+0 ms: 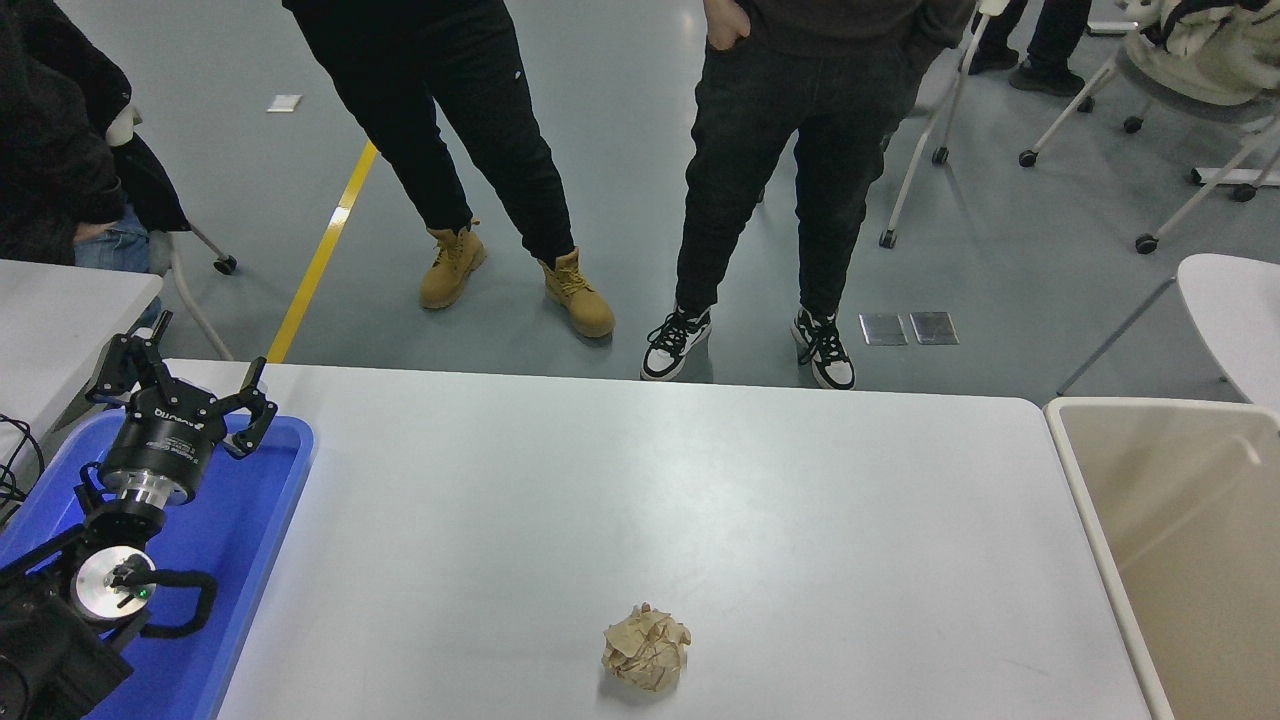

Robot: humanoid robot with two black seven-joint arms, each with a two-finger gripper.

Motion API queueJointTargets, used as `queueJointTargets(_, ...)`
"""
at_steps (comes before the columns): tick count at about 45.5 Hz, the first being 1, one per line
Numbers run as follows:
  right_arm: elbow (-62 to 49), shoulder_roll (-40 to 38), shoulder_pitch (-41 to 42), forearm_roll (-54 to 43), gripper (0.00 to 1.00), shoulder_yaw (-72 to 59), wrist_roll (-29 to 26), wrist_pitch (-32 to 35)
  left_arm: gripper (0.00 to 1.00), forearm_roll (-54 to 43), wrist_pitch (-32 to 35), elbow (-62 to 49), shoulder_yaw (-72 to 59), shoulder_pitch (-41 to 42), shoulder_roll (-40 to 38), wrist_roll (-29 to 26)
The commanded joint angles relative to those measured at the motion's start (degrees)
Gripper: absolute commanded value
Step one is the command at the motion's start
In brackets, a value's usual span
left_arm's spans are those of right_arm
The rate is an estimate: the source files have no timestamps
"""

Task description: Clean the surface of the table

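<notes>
The table surface [640, 480] is a wide glossy white top filling the lower half of the head view. A crumpled ball of brown paper [646, 649] lies on it near the front edge, slightly right of centre. My left gripper [185, 385] is parked at the lower left above a blue tray, its fingers spread open with nothing between them. The right arm and its gripper are out of view.
A blue plastic tray [255, 530] sits on the table's left end under the left arm. A beige bin [1170, 520] stands at the right edge of the table. Two people stand at the far side; chairs and smaller white tabletops are beyond.
</notes>
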Motion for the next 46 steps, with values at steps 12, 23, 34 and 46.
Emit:
queueJointTargets(12,6.33,-2.04,6.01,15.76,0.99,2.60,0.14,0.42,1.00,0.00,0.00,0.00,0.00,-0.01,0.00,0.00)
queueJointTargets(23,8.80,-2.39,6.19,16.11,0.99,10.94,0.14,-0.02,1.00,0.00,0.00,0.00,0.00,0.07,0.00,0.00)
queueJointTargets(34,13.63,-1.78,6.63,16.11,0.99,17.89,1.45,-0.54,1.00,0.00,0.00,0.00,0.00,-0.01,0.00,0.00)
queueJointTargets(46,15.83,1.03,7.86,16.11,0.99,17.89,5.76,-1.16,1.00,0.00,0.00,0.00,0.00,-0.01,0.00,0.00)
